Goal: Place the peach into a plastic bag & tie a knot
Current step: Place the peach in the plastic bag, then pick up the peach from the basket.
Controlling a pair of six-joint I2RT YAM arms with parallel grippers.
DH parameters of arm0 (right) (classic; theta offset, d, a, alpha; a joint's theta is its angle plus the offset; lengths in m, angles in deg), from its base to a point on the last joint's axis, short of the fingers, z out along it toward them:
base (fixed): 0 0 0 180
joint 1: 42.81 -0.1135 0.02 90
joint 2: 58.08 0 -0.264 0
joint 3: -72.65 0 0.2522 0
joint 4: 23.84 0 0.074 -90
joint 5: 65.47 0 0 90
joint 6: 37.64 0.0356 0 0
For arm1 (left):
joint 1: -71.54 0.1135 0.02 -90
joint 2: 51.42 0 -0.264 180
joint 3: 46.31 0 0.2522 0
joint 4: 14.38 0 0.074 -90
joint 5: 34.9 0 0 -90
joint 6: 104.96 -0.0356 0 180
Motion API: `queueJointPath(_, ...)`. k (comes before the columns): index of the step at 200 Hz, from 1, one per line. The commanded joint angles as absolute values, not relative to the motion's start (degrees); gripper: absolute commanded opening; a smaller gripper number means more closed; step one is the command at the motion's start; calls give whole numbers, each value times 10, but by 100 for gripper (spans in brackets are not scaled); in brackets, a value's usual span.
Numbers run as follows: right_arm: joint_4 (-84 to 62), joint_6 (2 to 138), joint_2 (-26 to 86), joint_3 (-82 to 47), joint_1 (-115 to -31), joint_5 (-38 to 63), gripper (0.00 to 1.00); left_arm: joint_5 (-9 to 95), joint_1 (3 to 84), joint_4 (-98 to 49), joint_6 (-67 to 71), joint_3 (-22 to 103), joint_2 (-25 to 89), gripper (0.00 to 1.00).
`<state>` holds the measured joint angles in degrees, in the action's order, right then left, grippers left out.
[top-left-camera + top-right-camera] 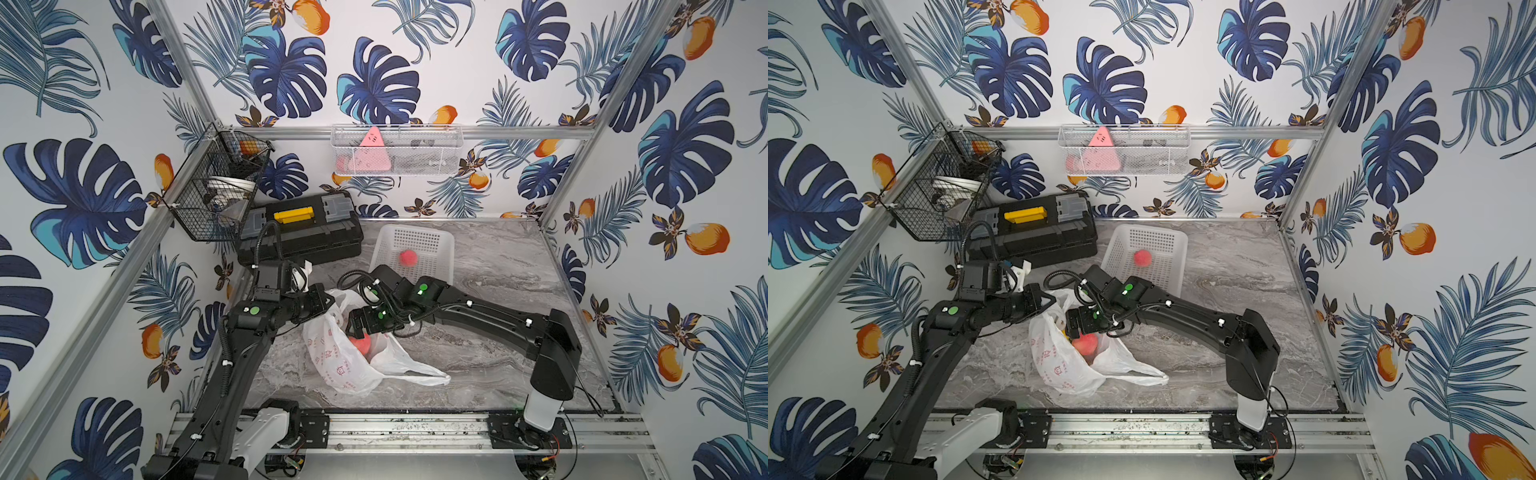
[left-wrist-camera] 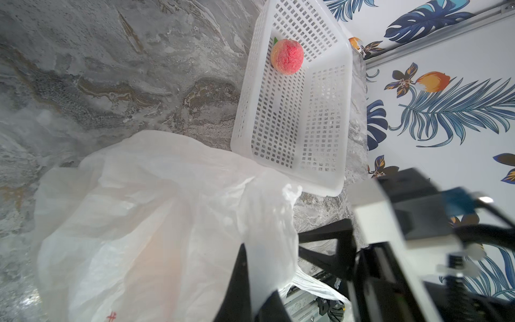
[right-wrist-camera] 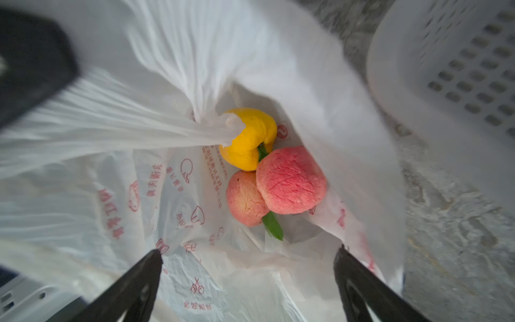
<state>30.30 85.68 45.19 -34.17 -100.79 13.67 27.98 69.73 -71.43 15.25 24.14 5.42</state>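
Observation:
The plastic bag [image 1: 340,365] lies crumpled on the marble table, its mouth open toward the arms. My left gripper [image 2: 257,267] is shut on the bag's rim film and holds it up. My right gripper [image 3: 248,251] hangs open just above the mouth with nothing between its fingers. Inside the bag [image 3: 181,209] lie a pink peach [image 3: 291,181], a second peach [image 3: 243,198] and a yellow fruit [image 3: 250,136]. In both top views one peach [image 1: 360,343] shows below the right wrist. Another peach [image 1: 408,258] sits in the white basket [image 1: 384,245]. No knot is in view.
The white perforated basket [image 2: 320,139] stands just behind the bag. A black toolbox [image 1: 299,232] with a yellow handle sits at the back left. A black wire basket [image 1: 212,195] and a white mesh basket [image 1: 397,149] hang on the walls.

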Motion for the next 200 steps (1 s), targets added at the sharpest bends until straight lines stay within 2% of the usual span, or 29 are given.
queueJointPath(1,343,832,431,-359,-960,198,94,283,697,-702,157,239,51,0)
queueJointPath(35,320,820,472,-373,-850,290,92,277,697,-688,167,228,51,0)
queueJointPath(60,314,816,567,-435,-802,383,93,277,696,-689,164,232,55,0)
queueJointPath(80,312,804,656,-504,-775,409,94,282,693,-693,159,235,59,0)
queueJointPath(127,289,779,779,-604,-748,381,93,283,690,-685,163,226,62,0)
queueJointPath(164,240,774,809,-607,-743,332,91,286,689,-690,158,229,64,0)
queueJointPath(200,223,762,836,-626,-737,342,89,286,687,-687,161,225,61,0)
